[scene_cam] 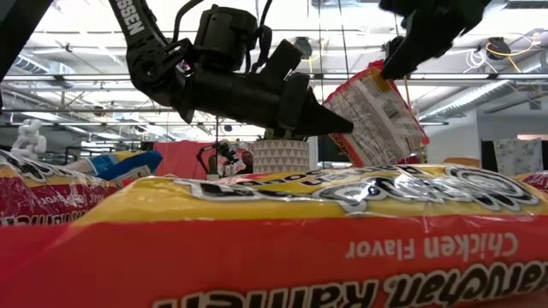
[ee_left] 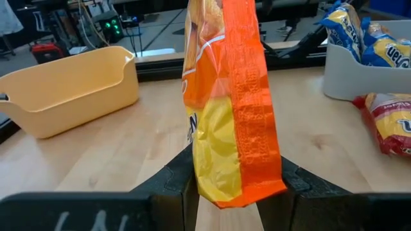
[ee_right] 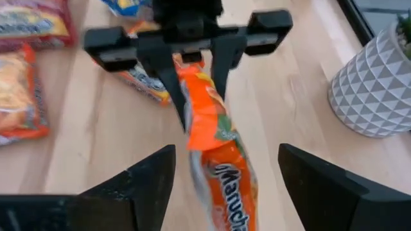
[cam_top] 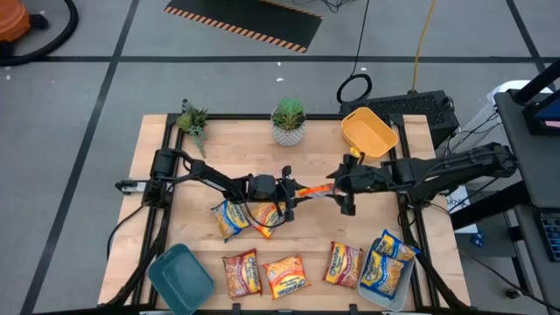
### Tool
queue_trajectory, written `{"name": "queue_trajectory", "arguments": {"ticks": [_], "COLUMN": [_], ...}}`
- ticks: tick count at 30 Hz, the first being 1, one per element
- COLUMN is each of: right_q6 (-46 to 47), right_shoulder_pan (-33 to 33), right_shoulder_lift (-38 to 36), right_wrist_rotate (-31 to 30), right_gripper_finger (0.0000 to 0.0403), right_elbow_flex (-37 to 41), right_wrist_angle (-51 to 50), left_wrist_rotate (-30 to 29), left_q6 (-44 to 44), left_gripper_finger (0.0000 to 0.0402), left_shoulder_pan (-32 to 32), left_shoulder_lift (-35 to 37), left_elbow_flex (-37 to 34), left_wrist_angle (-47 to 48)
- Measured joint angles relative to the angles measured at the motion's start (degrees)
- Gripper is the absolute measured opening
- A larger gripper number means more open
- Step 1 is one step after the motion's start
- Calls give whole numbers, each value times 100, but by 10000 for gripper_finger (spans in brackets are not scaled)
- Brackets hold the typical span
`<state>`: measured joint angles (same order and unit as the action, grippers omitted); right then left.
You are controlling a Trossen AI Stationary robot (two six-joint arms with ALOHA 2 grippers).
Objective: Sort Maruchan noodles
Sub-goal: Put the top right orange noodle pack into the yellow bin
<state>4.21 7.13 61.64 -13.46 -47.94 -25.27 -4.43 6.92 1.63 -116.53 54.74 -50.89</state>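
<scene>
1. Left gripper [ee_left: 234,192]: jaws clamped on one end of an orange-yellow packet [cam_top: 315,192], held above the table's middle; the grip shows plainly in the left wrist view.
2. Right gripper [ee_right: 226,170]: jaws spread wide on either side of the packet's other end, touching nothing that can be seen. It sits just right of the packet in the high view.
3. Key relation: the packet's long axis runs across the table from left gripper to right gripper, suspended between them. The left arm alone carries it. The yellow bin [cam_top: 368,133] lies at the far right, nearer the right arm, so the hand-over, by my reading, turns on the right jaws closing on the free end.
4. Other stock: a pale bin [cam_top: 374,296] at near right holds blue-and-yellow packets [cam_top: 388,262]; a teal bin [cam_top: 181,278] stands at near left. Loose packets [cam_top: 266,274] lie along the near edge, with two more under the left arm.
5. Legible writing: "Maruchan" on the held packet in the right wrist view; "Chicken Flavor", upside down, on a packet [scene_cam: 342,248] close to the low camera.
6. Two potted plants [cam_top: 288,122] stand at the far edge.
</scene>
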Motion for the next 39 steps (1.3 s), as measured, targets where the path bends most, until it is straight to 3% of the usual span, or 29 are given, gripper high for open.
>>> {"name": "queue_trajectory", "arguments": {"ticks": [5, 13, 30, 32, 35, 39], "right_q6": [-237, -492, -774, -820, -892, -942], "right_shoulder_pan": [-70, -70, -70, -70, -72, -72], "right_shoulder_lift": [369, 580, 578, 578, 523, 414], "right_wrist_rotate": [22, 366, 652, 626, 287, -366], "right_gripper_finger": [270, 261, 117, 110, 107, 112], "right_elbow_flex": [0, 0, 2, 2, 7, 7], "right_wrist_angle": [261, 275, 274, 274, 264, 268], "left_wrist_rotate": [21, 612, 634, 502, -204, -617], "left_q6": [24, 37, -56, -80, -378, -601], "left_gripper_finger": [120, 120, 120, 120, 126, 169], "left_shoulder_pan": [0, 0, -2, 0, 11, 10], "left_shoulder_lift": [0, 0, 0, 0, 0, 1], "left_elbow_flex": [0, 0, 0, 0, 0, -2], "left_wrist_angle": [2, 13, 13, 12, -79, -303]}}
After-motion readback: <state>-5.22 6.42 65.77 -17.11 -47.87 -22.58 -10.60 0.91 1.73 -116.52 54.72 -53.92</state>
